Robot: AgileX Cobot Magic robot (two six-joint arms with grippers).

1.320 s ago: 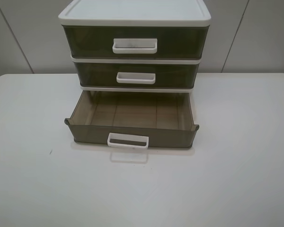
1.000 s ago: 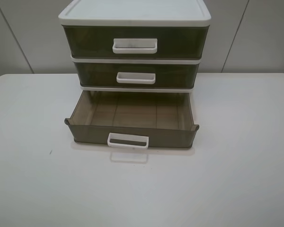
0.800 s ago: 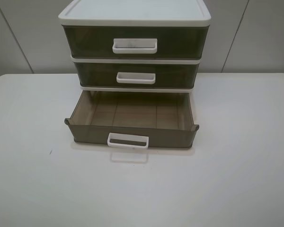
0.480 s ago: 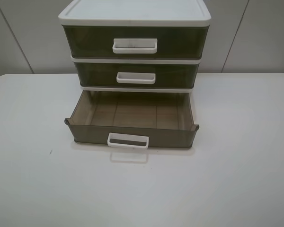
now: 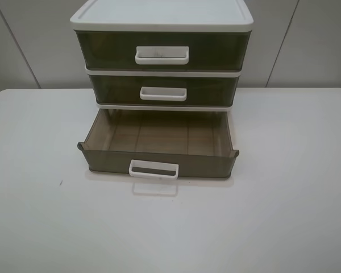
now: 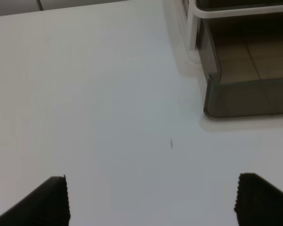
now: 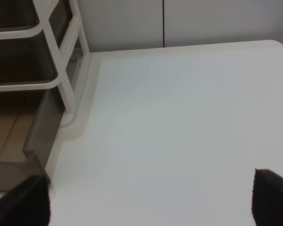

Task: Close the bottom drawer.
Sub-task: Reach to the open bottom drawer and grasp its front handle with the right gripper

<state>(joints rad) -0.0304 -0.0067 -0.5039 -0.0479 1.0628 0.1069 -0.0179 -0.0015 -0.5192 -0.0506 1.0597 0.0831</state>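
Note:
The bottom drawer (image 5: 204, 165) of a three-drawer unit stands pulled out toward me and is empty; its white loop handle (image 5: 153, 169) is at front centre. The middle drawer (image 5: 216, 90) and top drawer (image 5: 216, 50) are shut. Neither gripper shows in the exterior high view. In the left wrist view my left gripper (image 6: 155, 202) is open and empty over the table, with the drawer's front left corner (image 6: 245, 96) ahead of it. In the right wrist view my right gripper (image 7: 148, 202) is open and empty beside the drawer's right side (image 7: 37, 132).
The unit has a white lid (image 5: 162, 12) and white frame (image 7: 61, 84), and stands at the back of a white table (image 5: 284, 199). A grey panelled wall (image 5: 307, 40) is behind it. A small dark speck (image 6: 171, 143) lies on the table left of the drawer.

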